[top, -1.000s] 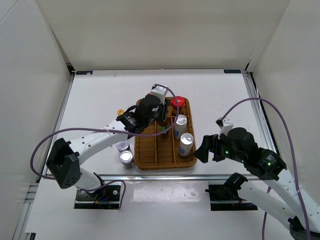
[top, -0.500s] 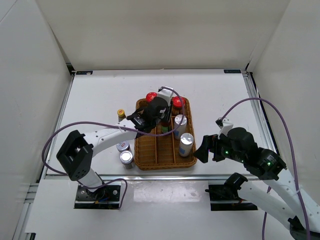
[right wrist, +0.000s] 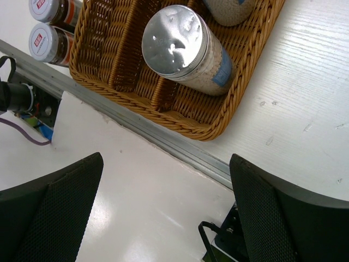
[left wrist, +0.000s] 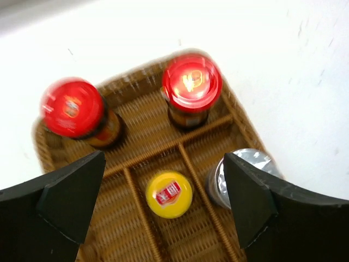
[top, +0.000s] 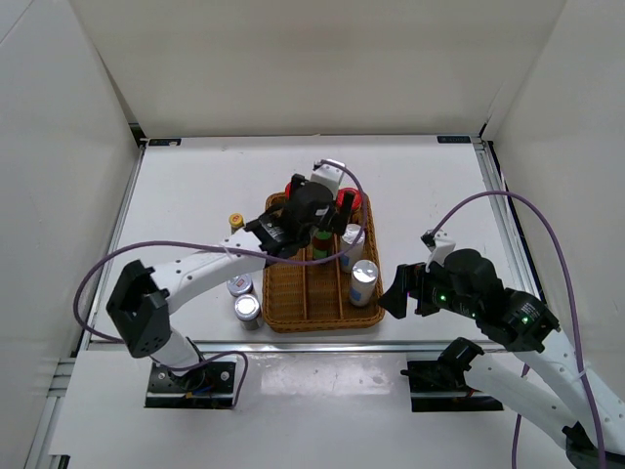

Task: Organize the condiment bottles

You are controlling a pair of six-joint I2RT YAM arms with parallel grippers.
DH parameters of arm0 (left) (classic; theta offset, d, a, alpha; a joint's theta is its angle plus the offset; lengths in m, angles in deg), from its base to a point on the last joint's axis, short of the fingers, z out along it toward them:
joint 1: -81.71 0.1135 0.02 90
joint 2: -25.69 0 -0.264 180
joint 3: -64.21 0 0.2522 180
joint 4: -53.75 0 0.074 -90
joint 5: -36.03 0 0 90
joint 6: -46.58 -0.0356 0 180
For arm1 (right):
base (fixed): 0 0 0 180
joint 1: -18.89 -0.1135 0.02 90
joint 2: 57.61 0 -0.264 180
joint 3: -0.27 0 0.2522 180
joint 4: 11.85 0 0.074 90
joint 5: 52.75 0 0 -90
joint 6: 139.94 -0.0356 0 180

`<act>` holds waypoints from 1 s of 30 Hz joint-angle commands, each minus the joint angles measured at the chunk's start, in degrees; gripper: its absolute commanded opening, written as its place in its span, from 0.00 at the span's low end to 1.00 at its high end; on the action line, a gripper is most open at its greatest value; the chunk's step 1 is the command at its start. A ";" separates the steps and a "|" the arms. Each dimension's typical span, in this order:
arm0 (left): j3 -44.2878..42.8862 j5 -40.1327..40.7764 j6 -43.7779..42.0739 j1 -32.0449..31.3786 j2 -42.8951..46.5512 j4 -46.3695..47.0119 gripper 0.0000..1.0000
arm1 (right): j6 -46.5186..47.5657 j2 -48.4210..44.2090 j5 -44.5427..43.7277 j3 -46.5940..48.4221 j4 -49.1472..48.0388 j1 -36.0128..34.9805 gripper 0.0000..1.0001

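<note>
Beneath the left pincer (left wrist: 163,215), held spread and empty over the wicker tray (left wrist: 49,158), one yellow-capped sauce bottle (left wrist: 169,195) is seen. Two red-capped jars (left wrist: 72,108) are set beyond it, and a silver-topped shaker (left wrist: 242,166) is half hidden by a finger. Ahead of the right pincer (right wrist: 163,218), held high and likewise open, a second shaker (right wrist: 182,46) is seen whole. Two short silver-lidded jars (right wrist: 46,41) on the bench (right wrist: 305,109) are cropped.

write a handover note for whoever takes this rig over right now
Left gripper: open, above the far end of the tray.
Right gripper: open, empty, by the tray's near right corner.
In tray: two red-capped jars, one yellow-capped bottle, two shakers.
On the table left of tray: second yellow-capped bottle, two short silver-lidded jars.
Done: five in. Left: those three.
</note>
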 commanded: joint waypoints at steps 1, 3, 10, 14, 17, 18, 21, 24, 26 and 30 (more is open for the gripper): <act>-5.40 4.78 -1.78 -0.40 8.42 -3.75 1.00 | -0.19 -0.13 -0.20 -0.46 -0.69 -0.11 1.00; -4.88 7.24 -3.09 -0.40 13.16 -3.76 1.00 | -0.19 -0.13 -0.20 -0.46 -0.69 -0.11 1.00; 9.94 15.60 -3.37 2.31 28.81 -3.76 1.00 | -0.72 -0.65 0.33 -1.60 -1.74 -0.11 1.00; 22.61 14.72 -1.60 5.67 36.99 1.67 1.00 | -0.72 -0.65 0.85 -2.66 -2.88 -0.11 1.00; 30.45 14.72 -0.38 8.55 38.23 8.18 1.00 | -0.72 -0.65 1.38 -2.66 -2.89 -0.11 1.00; 31.59 14.72 0.68 9.26 37.62 9.41 1.00 | -0.72 -0.13 1.38 -2.66 -2.89 -0.11 1.00; 31.60 14.02 3.32 11.12 33.42 10.03 1.00 | -0.72 -0.13 1.91 -2.66 -2.89 -0.11 1.00; 30.91 14.01 3.84 12.43 28.15 12.14 1.00 | -0.72 -0.74 1.91 -2.66 -2.89 -0.11 1.00; 30.38 14.01 4.55 13.14 25.94 12.76 1.00 | -0.72 -1.26 1.91 -2.66 -2.89 -0.11 1.00; 30.37 14.01 7.62 15.42 22.33 13.90 0.97 | -0.72 -1.80 1.91 -2.66 -1.83 -0.11 1.00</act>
